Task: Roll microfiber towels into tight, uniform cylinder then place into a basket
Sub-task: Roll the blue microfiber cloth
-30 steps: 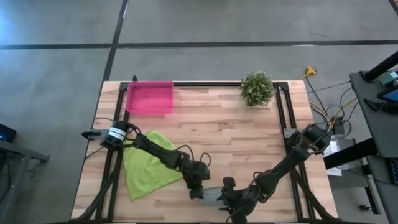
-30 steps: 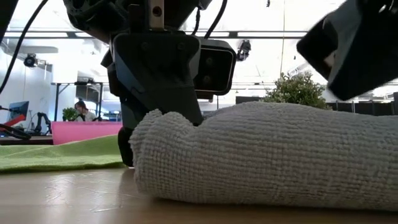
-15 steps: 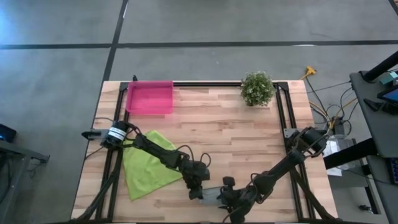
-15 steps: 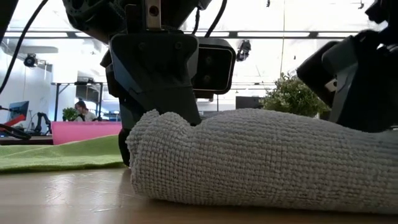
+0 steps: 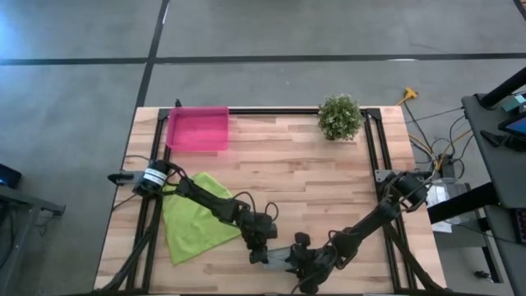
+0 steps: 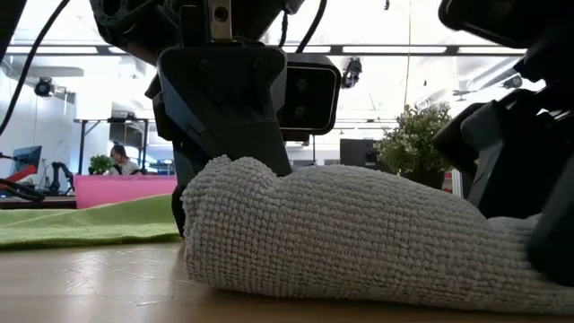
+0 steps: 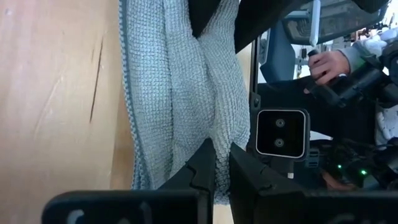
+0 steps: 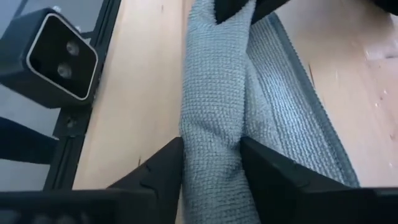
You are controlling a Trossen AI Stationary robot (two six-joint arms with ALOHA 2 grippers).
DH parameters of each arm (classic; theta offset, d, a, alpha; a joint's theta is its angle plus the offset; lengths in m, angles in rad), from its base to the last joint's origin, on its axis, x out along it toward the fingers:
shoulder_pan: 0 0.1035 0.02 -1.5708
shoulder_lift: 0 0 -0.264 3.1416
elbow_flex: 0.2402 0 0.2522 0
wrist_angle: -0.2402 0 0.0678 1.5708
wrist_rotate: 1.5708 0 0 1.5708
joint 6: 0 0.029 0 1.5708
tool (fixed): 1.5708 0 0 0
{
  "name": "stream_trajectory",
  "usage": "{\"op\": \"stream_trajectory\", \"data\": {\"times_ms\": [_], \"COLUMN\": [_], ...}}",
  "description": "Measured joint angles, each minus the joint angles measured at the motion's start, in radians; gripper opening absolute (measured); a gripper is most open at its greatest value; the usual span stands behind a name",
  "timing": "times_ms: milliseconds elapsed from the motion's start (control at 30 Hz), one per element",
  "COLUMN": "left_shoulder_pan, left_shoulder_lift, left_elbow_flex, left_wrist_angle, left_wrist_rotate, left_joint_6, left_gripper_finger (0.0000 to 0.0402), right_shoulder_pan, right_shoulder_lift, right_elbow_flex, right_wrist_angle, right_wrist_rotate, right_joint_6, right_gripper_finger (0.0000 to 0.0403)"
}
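Even overhead light, faint shadows cast on the desk, bright glare behind low view, near arms blurred
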Motion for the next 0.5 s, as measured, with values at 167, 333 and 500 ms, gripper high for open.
{"op": "stream_trajectory", "data": {"times_ms": [167,333,500], "left_shoulder_pan": [0.000,-0.003,-0.020], "left_shoulder_lift": [-0.002,-0.002,-0.015], "left_elbow_flex": [-0.002,-0.004,-0.008], "left_wrist_angle": [0.003,0.000,-0.040], "left_wrist_rotate": [0.005,0.006,-0.003], "left_joint_6": [0.003,0.030,0.160], "left_gripper_finger": [0.0008,0.0008,0.0017], "right_shoulder_pan": [-0.014,-0.045,-0.093], "right_shoulder_lift": [-0.001,0.000,0.003], "right_elbow_flex": [-0.004,-0.020,-0.050], "right_wrist_angle": [-0.013,0.043,0.143], "right_wrist_rotate": [-0.054,-0.170,-0.318], "right_joint_6": [0.053,0.061,0.106], "right_gripper_finger": [0.0081,0.0020,0.0017]}}
